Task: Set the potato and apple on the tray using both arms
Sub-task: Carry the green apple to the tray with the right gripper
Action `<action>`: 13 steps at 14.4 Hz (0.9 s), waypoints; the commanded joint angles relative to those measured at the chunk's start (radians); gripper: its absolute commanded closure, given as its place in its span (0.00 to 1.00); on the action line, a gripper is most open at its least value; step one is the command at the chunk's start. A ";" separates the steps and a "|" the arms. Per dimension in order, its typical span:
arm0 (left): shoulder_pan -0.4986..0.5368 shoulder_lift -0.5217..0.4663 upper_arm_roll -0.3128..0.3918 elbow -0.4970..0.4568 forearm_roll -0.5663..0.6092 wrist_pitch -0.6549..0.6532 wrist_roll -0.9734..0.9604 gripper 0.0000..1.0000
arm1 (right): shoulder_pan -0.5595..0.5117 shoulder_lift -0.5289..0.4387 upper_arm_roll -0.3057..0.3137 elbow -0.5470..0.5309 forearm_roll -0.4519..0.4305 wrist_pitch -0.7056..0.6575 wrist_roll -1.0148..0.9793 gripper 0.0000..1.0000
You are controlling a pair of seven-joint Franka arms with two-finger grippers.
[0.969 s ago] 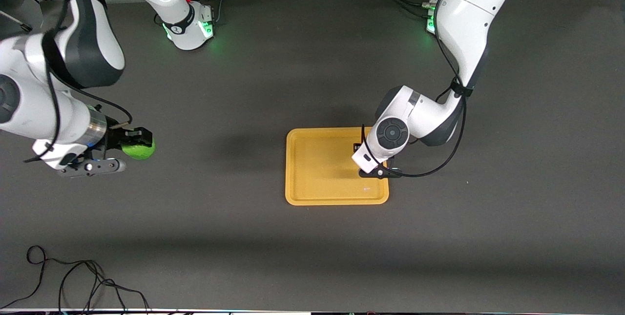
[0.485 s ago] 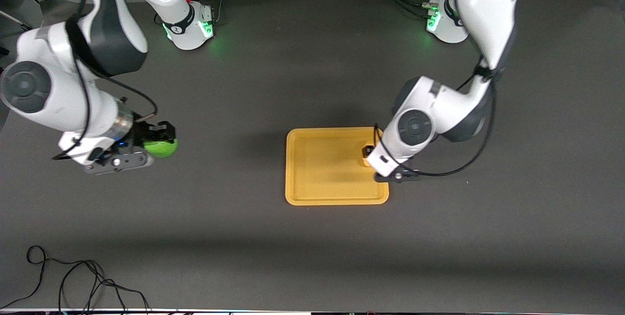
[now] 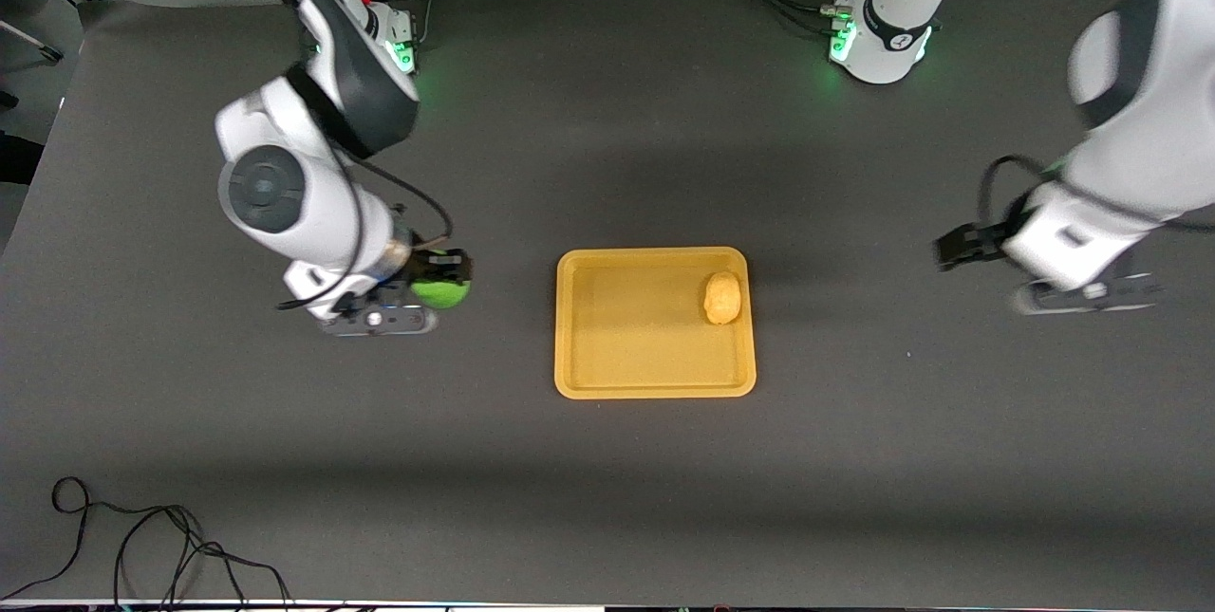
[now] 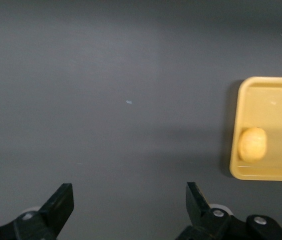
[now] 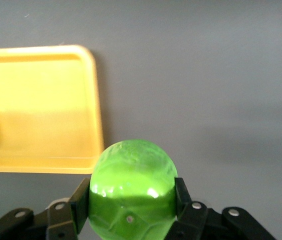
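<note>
At about nine o'clock from the table's middle we see the right gripper up over bare dark table, on the right arm's end of the tray. Its fingers are clamped on the apple; in the right wrist view the black pads press both sides of the green fruit, with the tray's corner showing past it.

At the centre we find the tray lying flat. The potato rests in it at roughly two o'clock from the tray's middle, close to the rim toward the left arm's end, free of any gripper.

At about three o'clock, well apart from the tray, the left gripper hangs over bare table. In the left wrist view we see its fingers spread wide with nothing between them, and the tray with the potato sits off at the edge.
</note>
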 commanded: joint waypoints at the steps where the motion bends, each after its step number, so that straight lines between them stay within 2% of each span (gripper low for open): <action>1: 0.084 -0.054 -0.016 -0.042 -0.004 0.005 0.109 0.00 | 0.067 0.147 0.073 0.049 -0.125 0.118 0.268 0.66; 3: 0.107 -0.109 -0.014 -0.046 -0.006 -0.038 0.154 0.00 | 0.081 0.238 0.142 0.066 -0.228 0.193 0.391 0.66; 5: 0.124 -0.153 -0.008 -0.049 -0.012 -0.029 0.154 0.00 | 0.084 0.321 0.156 0.084 -0.357 0.217 0.469 0.66; 7: 0.129 -0.158 -0.003 -0.046 -0.041 -0.020 0.156 0.00 | 0.114 0.385 0.156 0.084 -0.429 0.298 0.546 0.66; 9: 0.130 -0.157 -0.003 -0.095 -0.035 0.026 0.165 0.00 | 0.120 0.453 0.156 0.090 -0.478 0.371 0.614 0.65; 13: 0.126 -0.161 -0.002 -0.115 -0.036 0.038 0.171 0.00 | 0.146 0.510 0.156 0.179 -0.483 0.396 0.637 0.65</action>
